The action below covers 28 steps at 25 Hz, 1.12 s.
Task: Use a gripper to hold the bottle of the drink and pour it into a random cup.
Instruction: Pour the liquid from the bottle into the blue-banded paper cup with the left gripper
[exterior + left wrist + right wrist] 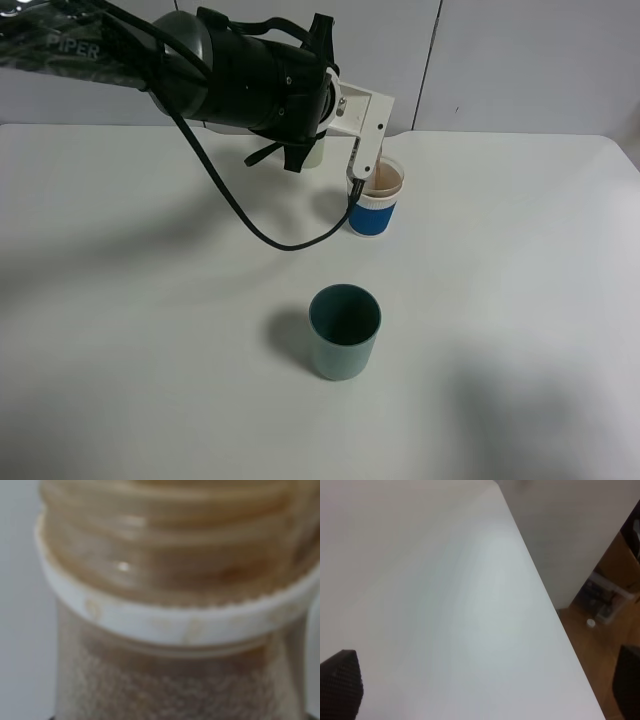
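Note:
The bottle of the drink point(170, 580) fills the left wrist view, blurred and very close: a threaded clear neck, a white ring and brownish liquid inside. In the high view my left gripper point(358, 178) hangs from the black arm directly over the near-left rim of the cup point(372, 215), which has a blue sleeve and a white band. The arm and white jaw piece hide the bottle there. Brownish drink shows inside the cup. The gripper is shut on the bottle. My right gripper point(485, 690) shows only two dark fingertips point(340, 685) far apart, with nothing between them.
A dark teal cup point(344, 330) stands in the middle front of the white table point(150, 330). A pale tumbler point(312, 155) peeks out behind the left arm. A black cable point(250, 225) loops down near the cup. The right wrist view shows the table's edge point(540, 590) and the floor beyond.

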Available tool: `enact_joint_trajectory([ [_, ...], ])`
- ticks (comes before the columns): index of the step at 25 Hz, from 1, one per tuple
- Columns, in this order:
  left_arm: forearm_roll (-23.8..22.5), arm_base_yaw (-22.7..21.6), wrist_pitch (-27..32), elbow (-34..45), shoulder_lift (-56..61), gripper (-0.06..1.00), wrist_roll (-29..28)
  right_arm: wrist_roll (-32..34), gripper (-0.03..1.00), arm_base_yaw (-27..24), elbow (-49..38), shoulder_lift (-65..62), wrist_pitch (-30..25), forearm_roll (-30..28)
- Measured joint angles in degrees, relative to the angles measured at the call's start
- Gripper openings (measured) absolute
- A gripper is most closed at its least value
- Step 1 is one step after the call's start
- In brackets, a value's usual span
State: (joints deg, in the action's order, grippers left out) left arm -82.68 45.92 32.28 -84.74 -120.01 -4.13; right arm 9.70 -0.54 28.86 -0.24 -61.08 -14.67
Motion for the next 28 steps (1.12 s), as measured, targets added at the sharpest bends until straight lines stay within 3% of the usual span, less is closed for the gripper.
enact_joint_trajectory([
  [28,-3.27,0.68,1.59,-0.36,0.00,0.34,0.65,0.00,1.00,0.00,0.00,0.00,0.00,0.00],
])
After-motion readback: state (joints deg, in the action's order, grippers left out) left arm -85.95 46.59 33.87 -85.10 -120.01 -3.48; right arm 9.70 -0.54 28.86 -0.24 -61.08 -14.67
